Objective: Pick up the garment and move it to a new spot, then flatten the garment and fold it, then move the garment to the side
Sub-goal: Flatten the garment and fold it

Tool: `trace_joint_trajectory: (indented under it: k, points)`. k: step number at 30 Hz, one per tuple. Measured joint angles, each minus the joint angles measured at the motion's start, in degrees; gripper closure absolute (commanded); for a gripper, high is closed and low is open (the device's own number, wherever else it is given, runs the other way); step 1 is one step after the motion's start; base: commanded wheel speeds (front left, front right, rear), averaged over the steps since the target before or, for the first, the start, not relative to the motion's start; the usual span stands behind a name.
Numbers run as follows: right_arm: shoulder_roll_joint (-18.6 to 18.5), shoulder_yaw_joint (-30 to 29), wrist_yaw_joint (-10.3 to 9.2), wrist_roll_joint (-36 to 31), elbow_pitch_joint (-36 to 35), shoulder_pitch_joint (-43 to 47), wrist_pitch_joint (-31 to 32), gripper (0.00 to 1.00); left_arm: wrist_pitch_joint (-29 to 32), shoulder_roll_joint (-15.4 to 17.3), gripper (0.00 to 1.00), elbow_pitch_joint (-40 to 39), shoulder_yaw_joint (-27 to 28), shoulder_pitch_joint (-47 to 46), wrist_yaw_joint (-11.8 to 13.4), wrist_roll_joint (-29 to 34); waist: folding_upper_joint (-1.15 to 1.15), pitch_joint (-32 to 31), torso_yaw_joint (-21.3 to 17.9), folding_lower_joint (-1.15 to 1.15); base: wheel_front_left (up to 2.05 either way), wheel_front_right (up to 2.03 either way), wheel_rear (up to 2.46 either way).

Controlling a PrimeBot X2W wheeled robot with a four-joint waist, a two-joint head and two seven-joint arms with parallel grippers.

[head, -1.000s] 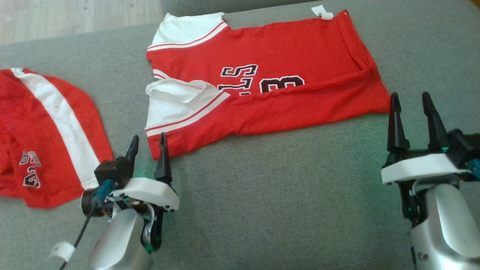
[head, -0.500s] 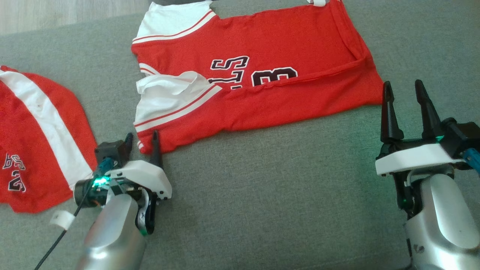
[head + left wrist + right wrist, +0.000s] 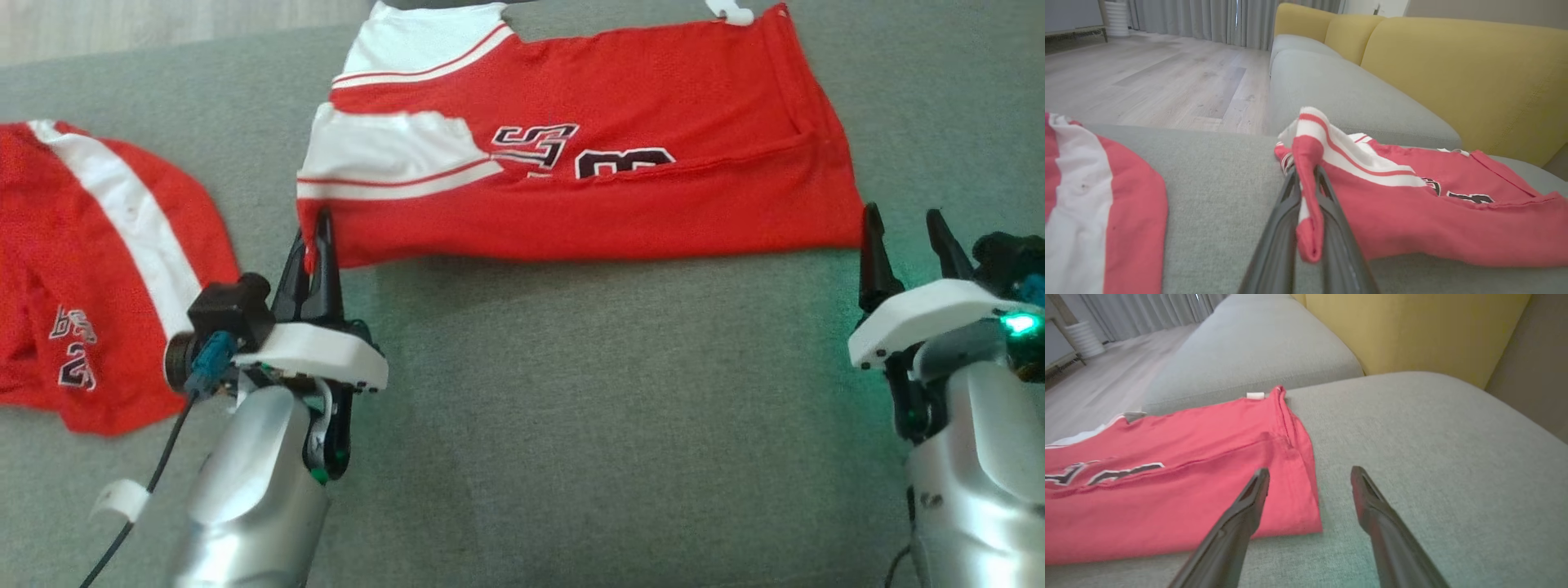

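Observation:
The garment (image 3: 620, 204) is a red jersey with white sleeves and black lettering, folded lengthwise on the grey sofa seat (image 3: 571, 425). My left gripper (image 3: 314, 237) is shut on the jersey's near left corner; in the left wrist view that corner (image 3: 1306, 192) is pinched between the fingers and lifted off the cushion. My right gripper (image 3: 902, 224) stands open just off the jersey's near right corner (image 3: 1306, 522); in the right wrist view its left finger overlaps the red edge and the corner shows between the open fingers (image 3: 1249, 506), not gripped.
Red shorts with a white stripe (image 3: 98, 269) lie at the left of the seat, seen too in the left wrist view (image 3: 1094, 212). Yellow back cushions (image 3: 1453, 73) rise behind the seat. Wooden floor (image 3: 1147, 81) lies beyond the sofa's far edge.
My left gripper has moved up to the jersey's near left corner and shut on it, pulling that edge straight. The right gripper has stayed open by the right corner. The head camera has shifted.

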Motion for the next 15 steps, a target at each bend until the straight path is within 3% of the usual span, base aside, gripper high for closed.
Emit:
trace_joint_trajectory:
  k: [9, 15]
  points:
    - [0.5, -7.1, 0.0, -4.7, 12.3, -7.3, 6.3, 0.0, -0.5, 0.0, 1.0, -3.7, -1.4, 0.3, -0.3, 2.0, 0.0, 0.3, 2.2, 0.0, 0.0, 0.0, 0.0]
    - [0.6, -6.5, 0.0, -5.1, 19.6, -10.7, 7.4, 0.0, -0.5, -0.1, 1.0, -3.8, -2.6, 0.7, -0.8, 2.1, 0.0, 0.9, 3.1, 0.0, 0.0, 0.0, 0.0]
